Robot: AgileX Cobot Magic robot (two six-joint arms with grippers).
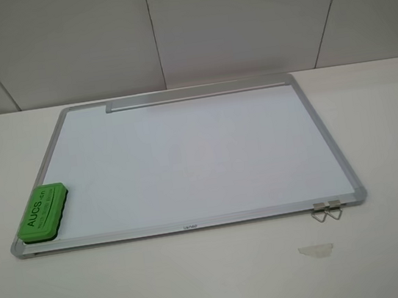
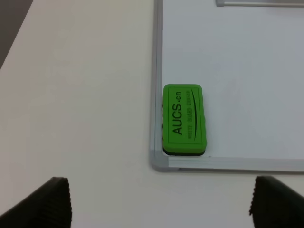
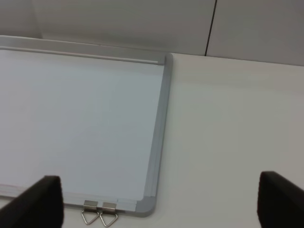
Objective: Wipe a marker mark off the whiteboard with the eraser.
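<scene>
The whiteboard (image 1: 200, 156) lies flat on the white table, its grey tray strip (image 1: 199, 93) along the far edge. The green eraser (image 1: 42, 212) rests lettering-up on the board's near left corner, beside the frame; the left wrist view shows the eraser (image 2: 184, 119) too. No black marker mark shows on the board in any view. My left gripper (image 2: 161, 209) is open, hanging above the table just short of that corner, apart from the eraser. Short of the board's near right corner (image 3: 145, 206) my right gripper (image 3: 159, 204) is open and holds nothing. Neither arm appears in the exterior view.
Two metal binder clips (image 1: 326, 210) are fixed on the board's near edge at the right, and the clips (image 3: 99, 213) also show in the right wrist view. A small scrap of clear tape (image 1: 316, 250) lies on the table in front. A panelled wall stands behind the table.
</scene>
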